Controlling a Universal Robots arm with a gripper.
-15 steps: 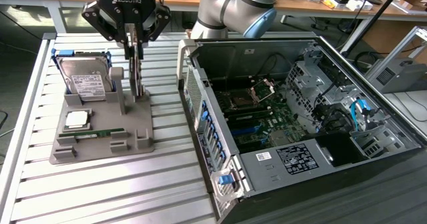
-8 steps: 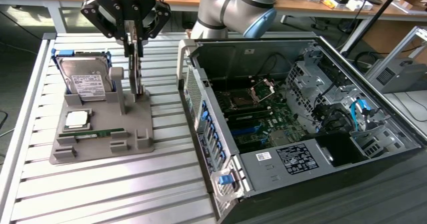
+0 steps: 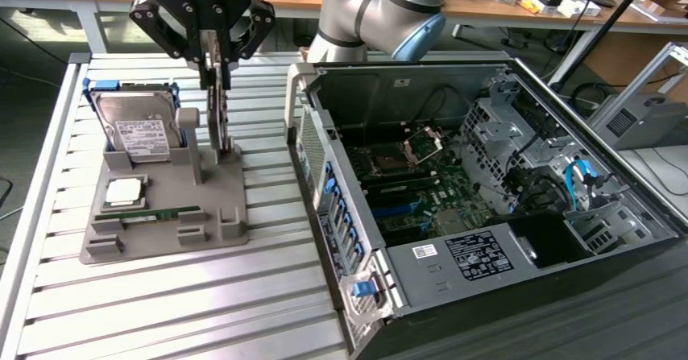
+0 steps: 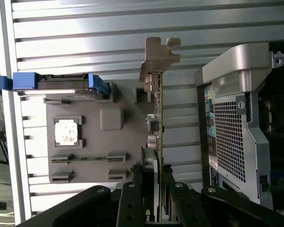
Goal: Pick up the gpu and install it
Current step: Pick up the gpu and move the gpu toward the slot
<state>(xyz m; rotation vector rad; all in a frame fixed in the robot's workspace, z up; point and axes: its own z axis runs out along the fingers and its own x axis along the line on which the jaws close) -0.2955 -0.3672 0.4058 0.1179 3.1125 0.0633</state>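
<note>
Tool (image 3: 219, 68) (image 4: 156, 183): jaws part-closed, gripping the top edge of the gpu (image 3: 224, 110) (image 4: 157, 109), one finger on each face. The gpu stands upright on edge directly below the tool, its lower edge still seated in the grey holder (image 3: 161, 231) (image 4: 111, 118). Close beside the tool, a hard drive (image 3: 134, 126) stands in the same holder. Holder rests on the slatted table (image 3: 161, 312). Farther from the tool, on the opposite side, lies the open computer case (image 3: 484, 175) (image 4: 236, 132).
</note>
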